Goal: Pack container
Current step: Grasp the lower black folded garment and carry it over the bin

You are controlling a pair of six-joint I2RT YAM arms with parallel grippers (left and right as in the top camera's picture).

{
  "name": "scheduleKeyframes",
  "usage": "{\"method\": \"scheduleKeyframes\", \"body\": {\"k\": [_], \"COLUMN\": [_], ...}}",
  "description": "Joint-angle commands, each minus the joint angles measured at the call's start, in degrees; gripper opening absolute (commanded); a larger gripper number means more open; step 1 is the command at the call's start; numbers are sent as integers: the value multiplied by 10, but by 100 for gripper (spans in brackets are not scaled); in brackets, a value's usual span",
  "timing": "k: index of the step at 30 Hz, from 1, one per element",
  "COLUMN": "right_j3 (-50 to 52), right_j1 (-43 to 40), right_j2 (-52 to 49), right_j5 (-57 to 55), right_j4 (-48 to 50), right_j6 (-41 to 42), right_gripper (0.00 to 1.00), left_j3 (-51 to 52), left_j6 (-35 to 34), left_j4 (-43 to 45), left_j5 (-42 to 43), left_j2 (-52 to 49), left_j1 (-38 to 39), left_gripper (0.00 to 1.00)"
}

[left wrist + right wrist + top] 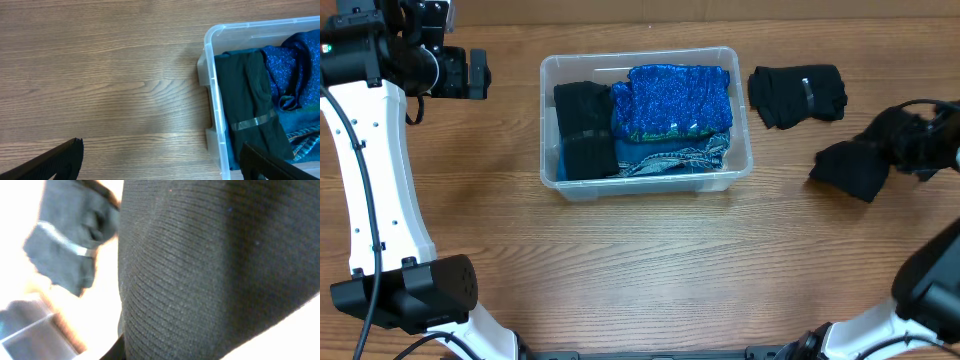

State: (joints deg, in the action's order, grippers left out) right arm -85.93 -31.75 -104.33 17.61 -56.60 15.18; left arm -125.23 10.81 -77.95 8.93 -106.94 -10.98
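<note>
Wooden table (pixel 650 270) holds the container (pixel 620 56) at centre, part-filled with clothes (pixel 675 100). The left gripper (pixel 478 73) hangs wide open near its left end, likely keeping clear of the right gripper (pixel 908 140), holding up a black cloth (pixel 850 170) to the right. Overhead gives that layout, while the right wrist view shows mostly knit with the jaws unseen.

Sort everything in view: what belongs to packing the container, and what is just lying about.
Belongs to the job:
clear rectangular plastic container; folded black garment and glittery blue fabric inside it; banded black bundle right of it; black knit cloth further right.

Lying about:
nothing unrelated shows; only the wooden table.
</note>
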Motion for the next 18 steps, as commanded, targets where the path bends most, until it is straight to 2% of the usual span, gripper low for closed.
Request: {"method": "scheduleKeyframes", "body": {"k": [1,4,10,12,13,14,15,18], "right_j3": [-24,-24,-24,-24,-24,-24,-24,-24], "right_j1": [2,9,74,111,122,146,190,255], "right_j2": [71,111,199,236,248,267,295,315], "right_j5": [107,172,165,123,107,72,3,-81], "right_j4": [1,-9,-22,-15,-11,-7,-5,-5], "right_j6": [-2,-1,19,76,96,138,218,321], "right_gripper": [13,8,11,9,4,4,4,4], "left_j3": [-5,-5,-5,-5,-5,-5,-5,-5], "left_j6": [-8,-8,-8,-8,-8,-8,-8,-8], "left_j4": [2,2,2,2,2,2,2,2], "left_j5": [0,0,0,0,0,0,0,0], "left_j2": [-6,-6,-6,-6,-6,-6,-6,-6], "left_j1": [1,1,1,1,1,1,1,1], "left_gripper": [100,100,100,100,100,100,100,100]}}
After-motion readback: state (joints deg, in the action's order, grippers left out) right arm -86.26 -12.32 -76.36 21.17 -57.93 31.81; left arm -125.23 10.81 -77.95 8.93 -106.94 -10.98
